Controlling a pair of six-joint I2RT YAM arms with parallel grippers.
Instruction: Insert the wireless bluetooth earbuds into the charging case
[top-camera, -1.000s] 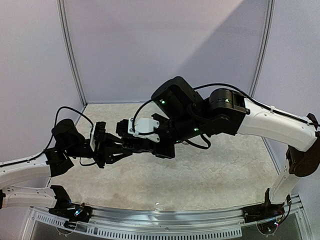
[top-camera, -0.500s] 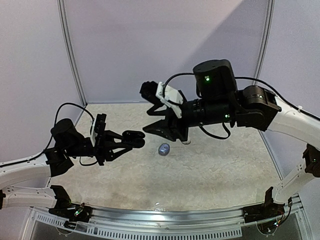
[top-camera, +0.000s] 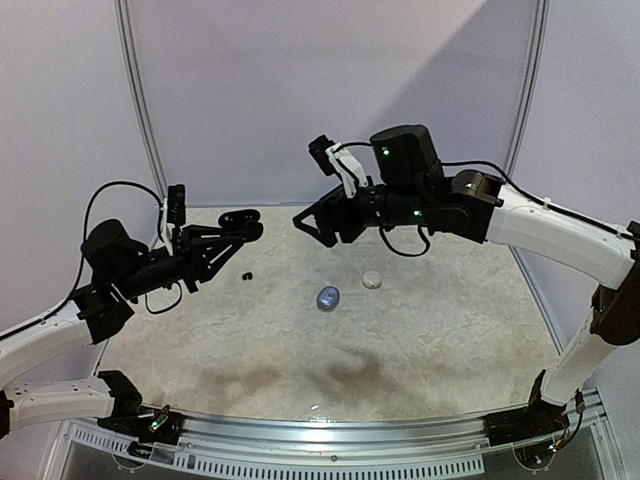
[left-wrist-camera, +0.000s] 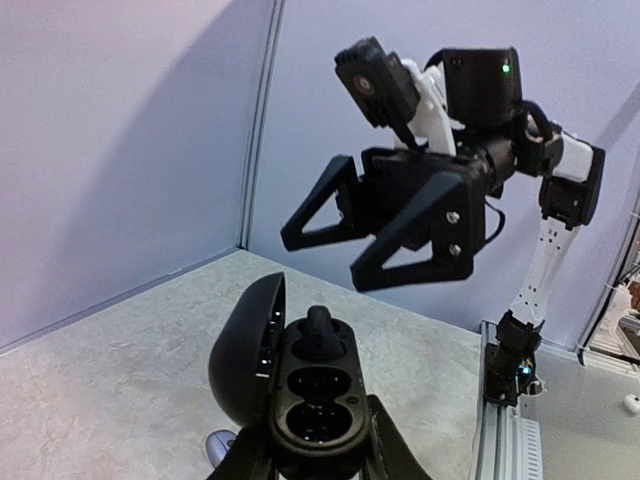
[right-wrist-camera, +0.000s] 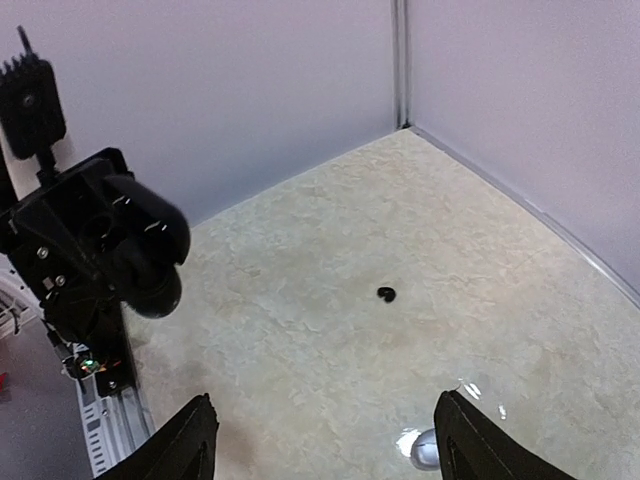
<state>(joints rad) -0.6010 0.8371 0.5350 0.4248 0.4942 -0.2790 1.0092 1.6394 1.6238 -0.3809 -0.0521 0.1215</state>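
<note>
Left end effector grips an open glossy black plastic charging case. Right end effector gapes empty. The small black earbud sits proud in the case, so tilting could spill it below.

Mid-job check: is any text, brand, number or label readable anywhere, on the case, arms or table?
None readable.
The black charging case in the left gripper shows no marking.
The right gripper and the table carry no print.
The green lights on the right arm are plain dots, not signs.
</note>
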